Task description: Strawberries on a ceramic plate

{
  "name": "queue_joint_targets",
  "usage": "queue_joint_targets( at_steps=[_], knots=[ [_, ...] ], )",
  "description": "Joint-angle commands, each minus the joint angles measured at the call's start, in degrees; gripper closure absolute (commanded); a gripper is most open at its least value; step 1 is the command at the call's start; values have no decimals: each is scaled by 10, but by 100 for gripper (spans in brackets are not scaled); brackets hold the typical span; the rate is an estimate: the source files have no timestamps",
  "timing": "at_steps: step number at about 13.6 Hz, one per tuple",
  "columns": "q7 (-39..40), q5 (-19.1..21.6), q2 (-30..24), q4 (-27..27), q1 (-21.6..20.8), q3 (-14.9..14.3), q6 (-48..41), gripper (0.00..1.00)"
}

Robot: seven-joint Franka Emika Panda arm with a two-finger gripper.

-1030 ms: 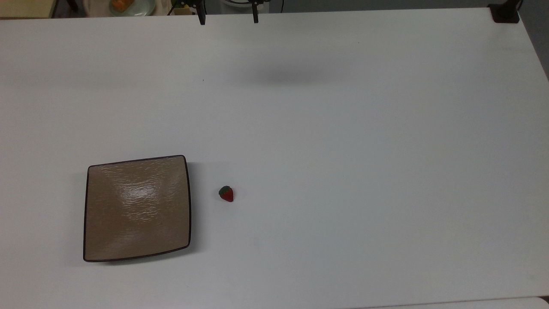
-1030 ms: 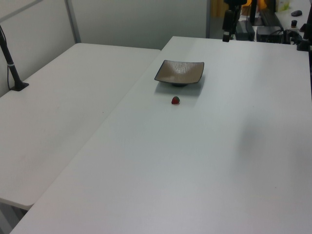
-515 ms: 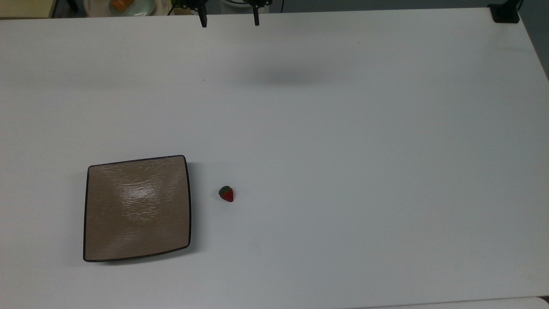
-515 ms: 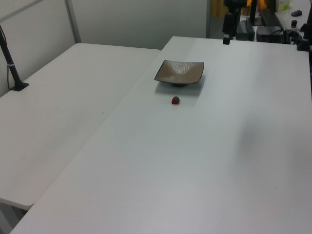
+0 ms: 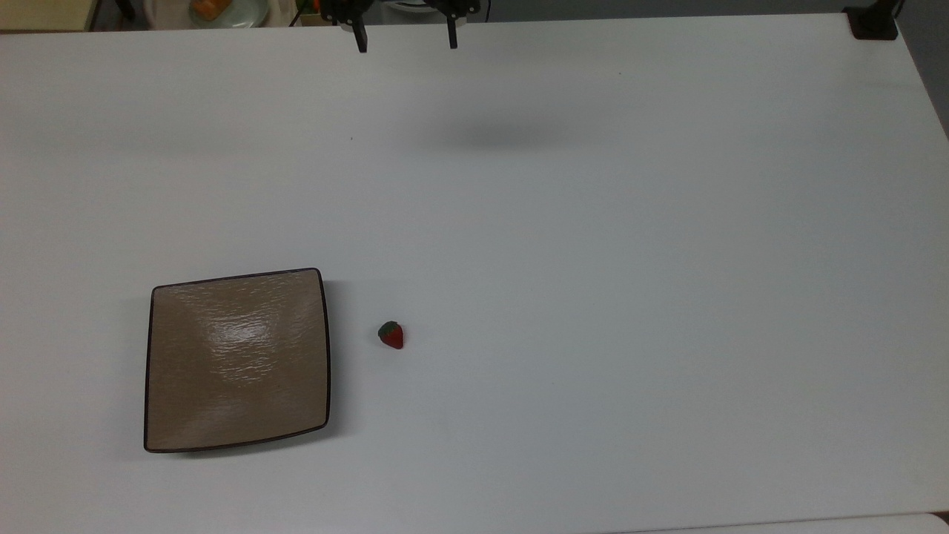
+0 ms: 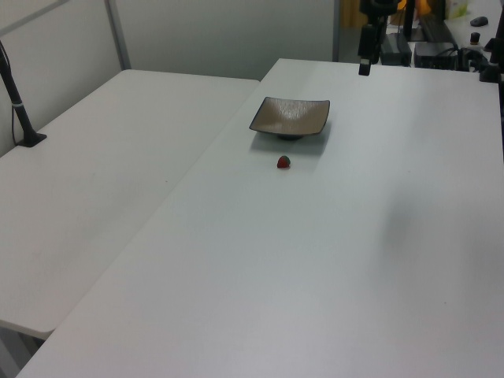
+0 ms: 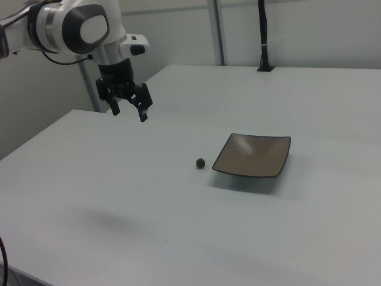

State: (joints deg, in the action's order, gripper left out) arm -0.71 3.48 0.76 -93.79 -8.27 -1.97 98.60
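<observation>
One strawberry point(image 5: 391, 335) lying on white surface point(image 5: 593, 259), just right of ceramic plate point(image 5: 237, 360) in the top view, not touching. Hand point(image 5: 406, 43) high near far edge, fingers point(image 7: 143, 114) apart, empty.

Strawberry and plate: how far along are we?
Nothing is done yet: the strawberry lies on the white table, apart from the square brown plate, on the top view's right of it. In hand: the gripper is open, empty and high above the table, far from the berry. Left: approach, grasp, lift and set it on the plate.
</observation>
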Motion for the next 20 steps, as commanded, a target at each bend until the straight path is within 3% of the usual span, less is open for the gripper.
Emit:
queue_joint_targets(
  at_steps=[1, 12, 20],
  knots=[
    [-11, 8, 7, -8, -14, -7, 31, 0],
    [-11, 7, 50, -4, -7, -7, 76, 0],
    [-119, 1, 90, 6, -6, -7, 138, 0]
  ],
)
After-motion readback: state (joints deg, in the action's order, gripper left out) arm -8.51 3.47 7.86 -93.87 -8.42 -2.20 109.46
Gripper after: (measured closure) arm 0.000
